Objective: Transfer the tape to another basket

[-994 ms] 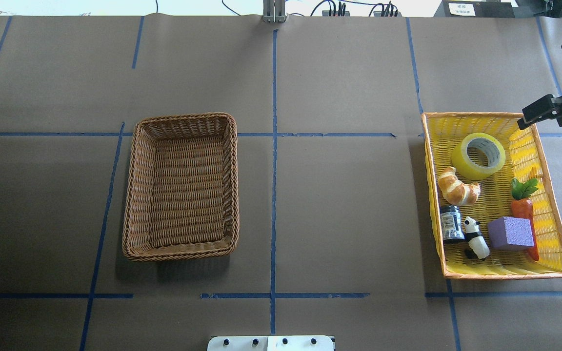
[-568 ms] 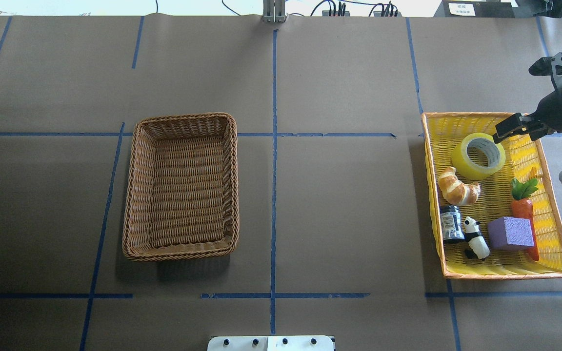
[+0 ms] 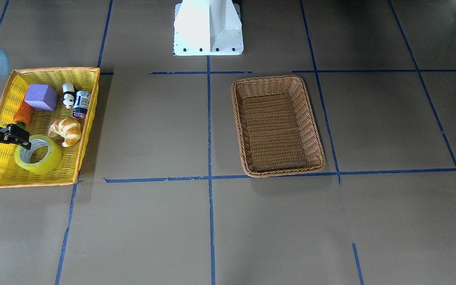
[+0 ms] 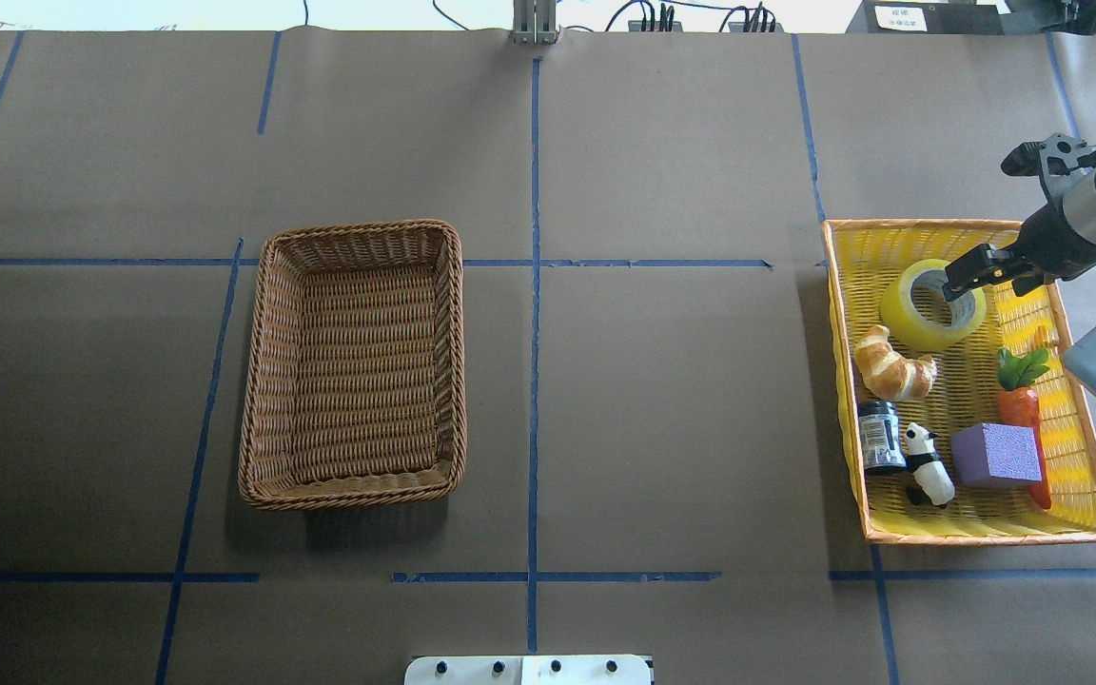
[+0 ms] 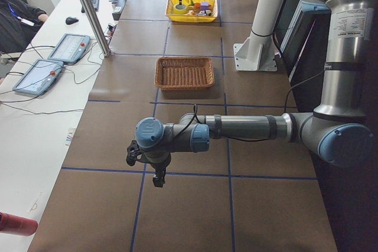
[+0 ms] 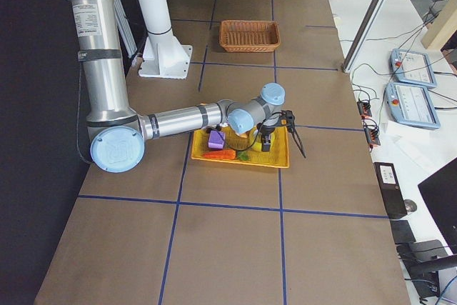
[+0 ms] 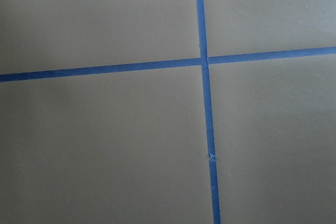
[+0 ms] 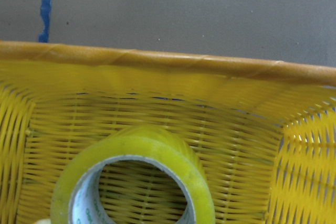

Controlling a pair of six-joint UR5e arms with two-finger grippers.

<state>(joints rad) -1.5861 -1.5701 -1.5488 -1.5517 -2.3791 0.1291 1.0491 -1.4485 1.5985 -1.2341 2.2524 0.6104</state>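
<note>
The yellow tape roll (image 4: 905,309) lies flat at the far end of the yellow tray (image 4: 986,536); it also shows in the front view (image 3: 40,160) and the right wrist view (image 8: 136,148). My right gripper (image 4: 965,276) hangs just over the roll's right rim, jaws wide apart, holding nothing. The brown wicker basket (image 4: 355,366) stands empty left of centre. My left gripper (image 5: 158,180) hangs over bare table far off to the left. It shows only in the exterior left view, so I cannot tell whether it is open or shut.
In the yellow tray with the tape are a croissant (image 4: 890,366), a toy carrot (image 4: 1021,409), a purple block (image 4: 995,457), a panda figure (image 4: 926,466) and a dark jar (image 4: 879,438). Blue tape lines cross the brown table. The robot's white base (image 3: 208,27) is at the near edge.
My right arm has come in from the right edge and moved left and down, from beside the tray's far right corner to over the tape roll. Nothing else moved.
</note>
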